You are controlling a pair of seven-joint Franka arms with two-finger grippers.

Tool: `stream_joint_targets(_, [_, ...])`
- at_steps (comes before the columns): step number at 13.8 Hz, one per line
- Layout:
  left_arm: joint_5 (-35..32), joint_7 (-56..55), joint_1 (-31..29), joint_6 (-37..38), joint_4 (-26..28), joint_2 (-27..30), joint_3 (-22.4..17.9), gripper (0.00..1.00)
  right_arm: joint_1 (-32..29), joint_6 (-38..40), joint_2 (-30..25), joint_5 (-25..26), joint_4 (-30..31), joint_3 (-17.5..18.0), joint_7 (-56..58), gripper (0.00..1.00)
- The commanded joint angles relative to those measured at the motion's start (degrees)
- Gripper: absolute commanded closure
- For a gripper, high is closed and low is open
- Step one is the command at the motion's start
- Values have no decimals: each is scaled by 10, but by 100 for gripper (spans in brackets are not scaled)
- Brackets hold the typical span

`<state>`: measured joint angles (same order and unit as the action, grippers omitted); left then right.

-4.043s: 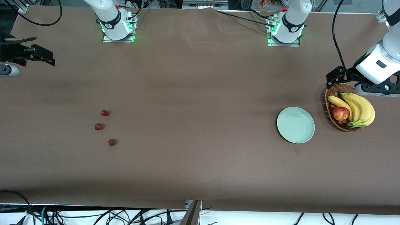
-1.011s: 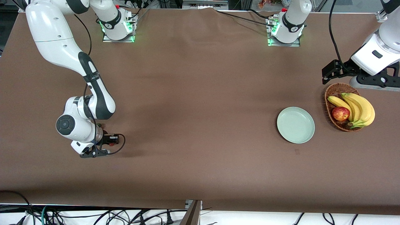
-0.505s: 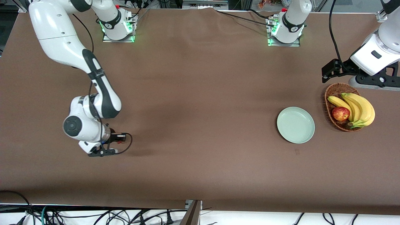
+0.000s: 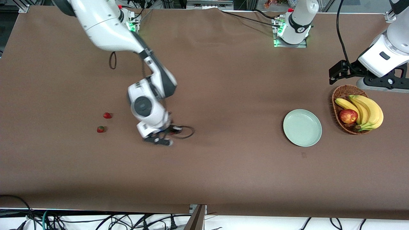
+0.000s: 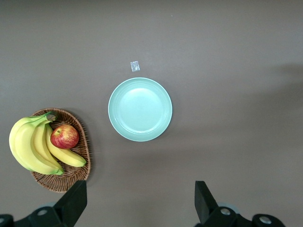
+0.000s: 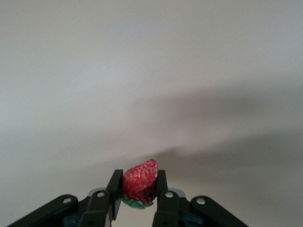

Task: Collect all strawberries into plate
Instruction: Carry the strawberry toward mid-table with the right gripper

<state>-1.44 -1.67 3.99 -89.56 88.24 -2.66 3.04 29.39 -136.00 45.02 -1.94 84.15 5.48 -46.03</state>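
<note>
Right gripper [image 6: 138,198] clamped on one strawberry [image 6: 139,183], arm bent down over mid-table; two strawberries [image 4: 107,115] [image 4: 100,129] lying toward the right arm's end; plate [image 4: 302,127] toward the left arm's end beside basket [image 4: 341,95]; left gripper [image 5: 139,203] spread, waiting above

the plate [image 4: 302,127] is lying with bare table [image 4: 230,127] all around it toward the right arm's end, so the right gripper [image 4: 166,132], clamping one strawberry [image 6: 139,182], is facing an unobstructed stretch up to the plate. just beside the plate, toward the left arm's end, the basket [image 4: 340,95] of bananas [image 4: 367,110] and an apple [image 4: 348,116] is crowding that flank. the left gripper [image 5: 139,208] is hanging spread wide above the plate's basket flank.
</note>
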Motion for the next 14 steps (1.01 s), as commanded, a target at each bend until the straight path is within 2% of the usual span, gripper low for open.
stream_joint_targets(1, [9,6,-1,12,-8,1,0,0,70,-88,32,-5,-14,-7,-105,95])
stream_joint_targets(3, [9,6,-2,12,-8,1,0,0,115,-147,65,-5,-45,-7,-153,95])
stream_joint_targets(6, [9,6,-2,18,-8,1,0,0,165,-153,125,-4,-116,-8,-212,94])
stream_joint_targets(8, [9,6,-2,18,-8,1,0,0,178,-167,139,-4,-129,-8,-223,91])
stream_joint_targets(9, [9,6,-2,18,-8,1,0,0,178,-173,138,-4,-129,-8,-221,59])
stream_joint_targets(10, [9,6,-2,18,-8,1,0,0,178,-173,135,1,-129,-9,-216,1])
stream_joint_targets(12, [9,6,-2,19,-8,1,0,0,164,-165,121,3,-130,-15,-200,0])
stream_joint_targets(14, [10,6,-2,21,-8,1,0,0,121,-124,98,1,-130,-11,-143,0])
